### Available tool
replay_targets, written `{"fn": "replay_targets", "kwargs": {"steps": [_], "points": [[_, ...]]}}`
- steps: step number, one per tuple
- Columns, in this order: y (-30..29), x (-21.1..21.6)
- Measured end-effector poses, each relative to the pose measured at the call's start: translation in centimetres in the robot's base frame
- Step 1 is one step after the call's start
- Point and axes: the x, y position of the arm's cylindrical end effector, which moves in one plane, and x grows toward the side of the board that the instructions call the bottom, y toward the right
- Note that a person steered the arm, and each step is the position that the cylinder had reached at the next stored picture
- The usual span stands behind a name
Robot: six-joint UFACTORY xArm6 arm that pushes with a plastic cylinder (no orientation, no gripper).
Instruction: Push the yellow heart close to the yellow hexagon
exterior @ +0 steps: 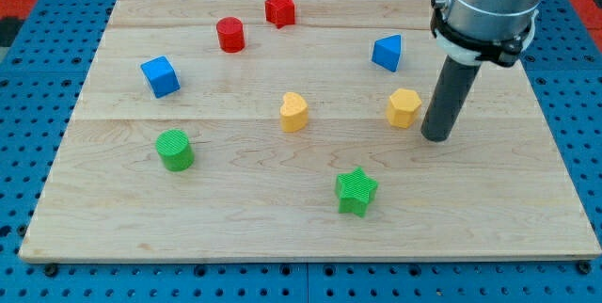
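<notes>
Camera view: wooden board [310,237] fills most of the frame, pale planks, sitting on a blue perforated surface [28,152] w/ red patches at the view's top corners.

Arm [489,2]: grey cylinder body w/ black collar, coming in from the view's top right. No gripper on it, so nothing to open or shut and nothing held; it ends in a straight dark rod. My tip [436,138] is down at the board, just beside the yellow hexagon [404,107] on its right side, slightly lower in the view. Can't tell if rod touches the hexagon; a thin gap seems to show.

Blocks, bigger to smaller approx:
- green star [356,191], bottom centre-right, well apart from the tip.
- green cylinder [175,149], left side, lower half.
- blue cube [160,75], left, above the green cylinder.
- blue block [387,53], wedge-like, exact shape unclear, right of centre, above the hexagon.
- red star [279,8], top centre.
- red cylinder [230,34], just below-left of the red star.
- yellow hexagon, right of centre.
- yellow heart [293,112], mid board, left of the hexagon at about the same height, bare wood between them, not touching. Tip is on the far side of the hexagon from the heart.
</notes>
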Motion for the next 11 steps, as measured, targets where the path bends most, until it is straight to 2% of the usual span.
{"fn": "replay_targets", "kwargs": {"steps": [1, 2, 3, 4, 5, 6, 7, 8, 9, 10, 11], "points": [[-1.5, -2.2], [1.2, -1.1], [-4.9, 0.5], [-6.9, -2.5], [-8.7, -1.1], [-11.1, 2.1], [-21.3, 0.7], [-23.0, -2.1], [-12.2, -2.9], [-10.6, -0.8], [-13.3, -3.5]]}}
